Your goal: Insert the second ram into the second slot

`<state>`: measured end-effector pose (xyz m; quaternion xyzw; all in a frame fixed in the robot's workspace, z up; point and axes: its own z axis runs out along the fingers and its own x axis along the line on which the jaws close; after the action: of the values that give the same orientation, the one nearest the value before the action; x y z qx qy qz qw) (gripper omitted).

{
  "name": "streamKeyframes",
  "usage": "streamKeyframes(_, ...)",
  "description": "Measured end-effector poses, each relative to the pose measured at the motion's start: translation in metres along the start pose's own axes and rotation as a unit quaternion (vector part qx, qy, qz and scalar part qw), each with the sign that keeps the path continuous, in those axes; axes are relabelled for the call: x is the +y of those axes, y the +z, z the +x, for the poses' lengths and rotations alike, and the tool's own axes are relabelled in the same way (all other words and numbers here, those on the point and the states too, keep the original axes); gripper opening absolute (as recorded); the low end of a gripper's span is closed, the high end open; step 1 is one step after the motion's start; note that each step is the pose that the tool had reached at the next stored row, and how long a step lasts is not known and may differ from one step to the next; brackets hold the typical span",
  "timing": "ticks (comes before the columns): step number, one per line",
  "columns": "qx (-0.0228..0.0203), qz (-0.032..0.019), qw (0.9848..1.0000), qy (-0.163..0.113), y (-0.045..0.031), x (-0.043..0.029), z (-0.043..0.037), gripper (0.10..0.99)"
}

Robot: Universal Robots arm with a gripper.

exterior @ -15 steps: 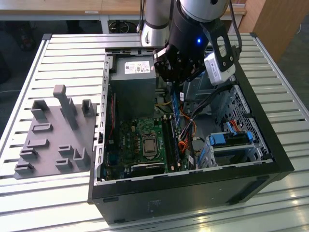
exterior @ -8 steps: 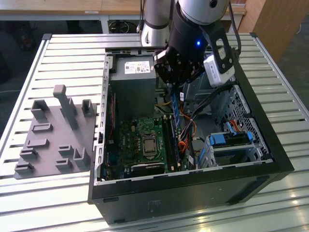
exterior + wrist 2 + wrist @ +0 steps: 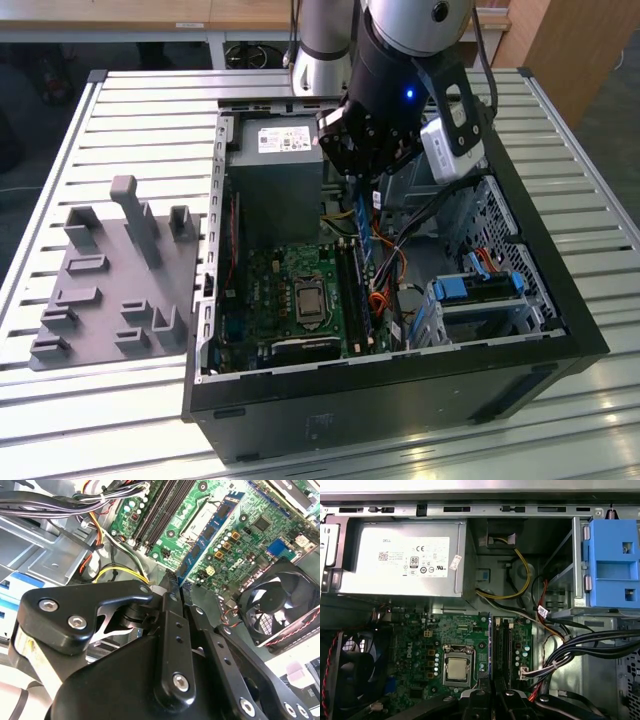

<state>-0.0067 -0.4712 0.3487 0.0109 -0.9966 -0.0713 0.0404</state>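
Gripper (image 3: pixel 365 180) clamped on the second ram (image 3: pixel 366 235), which hung edge-down just over the memory slots (image 3: pixel 352 292) of the motherboard (image 3: pixel 290 290). Sound insertion probably called for the stick held parallel to its slot, notch aligned, and pressed evenly.

one ram stick (image 3: pixel 210 532), one fan (image 3: pixel 276 605), one power supply (image 3: pixel 400 560)

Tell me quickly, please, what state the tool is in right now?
The tool: closed, holding the second ram, the blue stick between its fingers.
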Motion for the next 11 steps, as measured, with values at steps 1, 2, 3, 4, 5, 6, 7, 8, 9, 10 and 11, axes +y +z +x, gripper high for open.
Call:
streamKeyframes(1,0.0000,0.0000,1.0000,0.000,0.0004,0.0000,0.0000,0.137)
streamKeyframes(2,0.0000,0.0000,1.0000,0.000,0.0007,-0.0001,0.0000,0.137)
streamKeyframes(3,0.0000,-0.0001,1.0000,0.000,0.0010,-0.0001,-0.0001,0.137)
streamKeyframes(4,0.0000,0.0000,1.0000,0.000,0.0012,-0.0002,-0.0001,0.137)
streamKeyframes(5,0.0000,0.0000,1.0000,0.000,0.0015,-0.0002,-0.0001,0.137)
streamKeyframes(6,0.0000,0.0000,1.0000,0.000,0.0018,-0.0002,-0.0001,0.137)
streamKeyframes(7,0.0000,0.0000,1.0000,0.000,0.0020,-0.0003,-0.0002,0.137)
streamKeyframes(8,0.0000,0.0000,1.0000,0.000,0.0023,-0.0003,-0.0002,0.137)
streamKeyframes(9,0.0000,0.0000,1.0000,0.000,0.0026,-0.0004,-0.0002,0.137)
streamKeyframes(10,0.0000,0.0000,1.0000,0.000,0.0028,-0.0004,-0.0001,0.137)
streamKeyframes(11,-0.0001,0.0000,1.0000,0.000,0.0030,-0.0005,-0.0001,0.137)
